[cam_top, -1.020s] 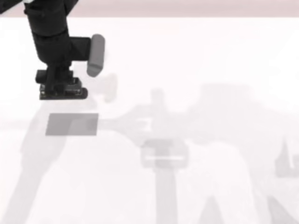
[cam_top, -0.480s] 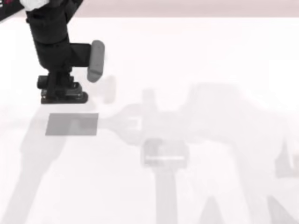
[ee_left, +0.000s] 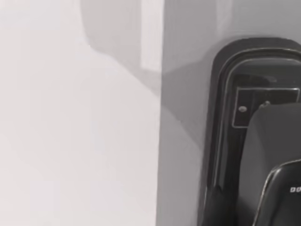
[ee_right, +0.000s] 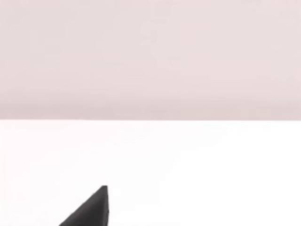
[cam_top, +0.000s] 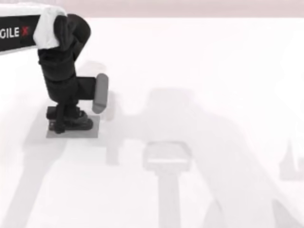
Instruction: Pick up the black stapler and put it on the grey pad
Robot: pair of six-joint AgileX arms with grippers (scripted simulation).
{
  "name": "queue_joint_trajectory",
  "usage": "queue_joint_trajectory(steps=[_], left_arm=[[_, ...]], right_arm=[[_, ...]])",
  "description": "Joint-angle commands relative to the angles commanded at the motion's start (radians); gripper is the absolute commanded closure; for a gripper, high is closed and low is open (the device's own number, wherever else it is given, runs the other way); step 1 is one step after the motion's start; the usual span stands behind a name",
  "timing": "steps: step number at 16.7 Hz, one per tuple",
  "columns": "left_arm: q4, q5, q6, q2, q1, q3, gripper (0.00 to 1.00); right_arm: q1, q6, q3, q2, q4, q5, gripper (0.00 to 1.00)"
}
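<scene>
Now my left gripper (cam_top: 66,124) has come down from behind the pad (cam_top: 90,133) onto it at the desk's left, clamped on the stapler (ee_left: 225,136), which sits on or just above the grey, so release should be next; right arm parked.

The table (cam_top: 204,71) is a plain white surface with a pinkish band along its far edge. At its left side a thin grey pad (cam_top: 88,132) lies flat on it, and the black stapler (cam_top: 71,124) sits over that pad.
</scene>
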Motion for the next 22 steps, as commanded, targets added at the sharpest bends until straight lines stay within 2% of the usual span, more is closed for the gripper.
queue_joint_trajectory(steps=[4,17,22], left_arm=[[0.002,0.000,0.000,0.001,0.000,-0.002,1.00],[0.002,0.000,0.000,0.001,0.000,-0.002,0.02],[0.002,0.000,0.000,0.001,0.000,-0.002,0.00]], right_arm=[[0.000,0.000,0.000,0.000,0.000,0.000,0.00],[0.000,0.000,0.000,0.000,0.000,0.000,0.00],[0.000,0.000,0.000,0.000,0.000,0.000,0.00]])
